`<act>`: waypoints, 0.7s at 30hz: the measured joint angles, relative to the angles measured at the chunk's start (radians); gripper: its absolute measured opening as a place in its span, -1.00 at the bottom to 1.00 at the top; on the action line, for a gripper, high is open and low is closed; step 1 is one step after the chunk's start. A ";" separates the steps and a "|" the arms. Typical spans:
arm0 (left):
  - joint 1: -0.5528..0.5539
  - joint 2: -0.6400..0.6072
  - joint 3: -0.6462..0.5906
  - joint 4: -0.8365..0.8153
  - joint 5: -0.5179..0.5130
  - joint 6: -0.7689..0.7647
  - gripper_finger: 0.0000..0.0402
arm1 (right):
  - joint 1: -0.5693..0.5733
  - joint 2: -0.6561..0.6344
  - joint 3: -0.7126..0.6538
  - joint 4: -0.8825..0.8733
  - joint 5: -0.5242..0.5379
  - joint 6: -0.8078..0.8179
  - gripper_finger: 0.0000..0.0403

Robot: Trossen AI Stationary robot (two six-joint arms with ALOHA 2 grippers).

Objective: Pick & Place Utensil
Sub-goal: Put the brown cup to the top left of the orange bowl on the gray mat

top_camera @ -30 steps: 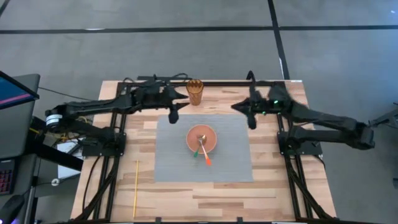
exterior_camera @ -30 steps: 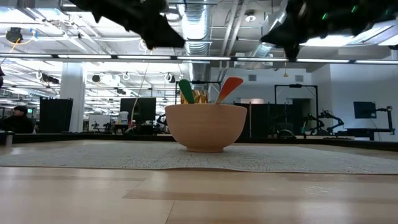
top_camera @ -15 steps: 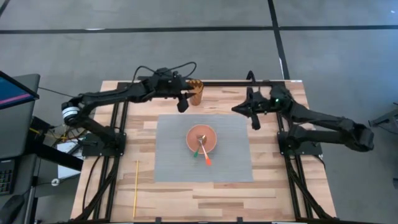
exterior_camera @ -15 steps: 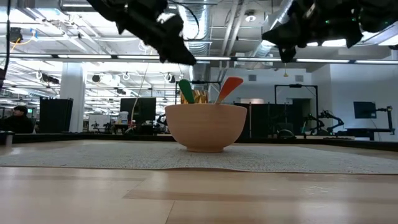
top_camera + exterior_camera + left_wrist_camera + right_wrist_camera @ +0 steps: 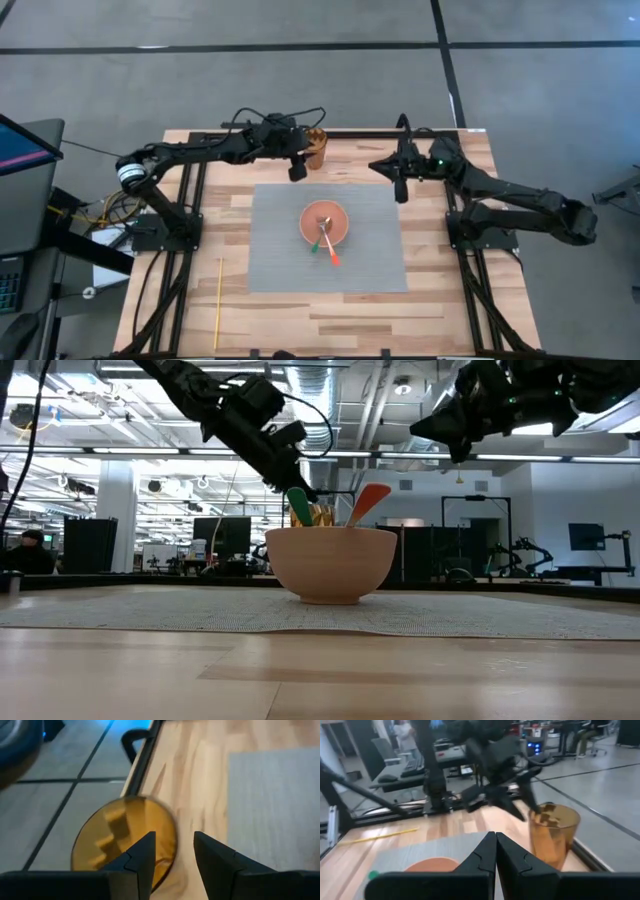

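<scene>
- The utensils point(image 5: 324, 240) are lying in the orange bowl point(image 5: 325, 224) in the middle of the grey mat point(image 5: 280, 250) on the bench point(image 5: 440, 300): a green-handled one and an orange-handled one, their handles sticking out over the near rim.
- The amber cup point(image 5: 315, 149) is standing upright on the bare wood at the far edge of the bench, just beyond the mat, and looks empty from above.
- The left pincer point(image 5: 297, 168) is hovering just beside the cup, on its near side; the left wrist view is showing its fingers point(image 5: 140, 857) apart with nothing between them and the cup point(image 5: 125, 840) right below.
- The right pincer point(image 5: 399, 186) is hanging above the far right corner of the mat, well apart from the bowl, with its fingers point(image 5: 482, 855) pressed together and empty.
- In the low view both handles are rising above the bowl's rim point(image 5: 330, 532), which is leaving room for a grasp on a handle alone.
- My judgement: nothing is picked yet, so the step in hand is reaching for the cup.
- Picking a utensil well is meaning: coming down over one handle only, closing across its narrow width, keeping clear of the bowl rim and of the second utensil so neither is being dragged.
- Lifting straight up before travelling should be keeping the bowl from tipping.
</scene>
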 joint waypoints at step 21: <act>0.014 -0.042 -0.005 -0.016 -0.043 0.010 -0.96 | 0.001 0.000 0.000 -0.001 0.000 0.001 -1.00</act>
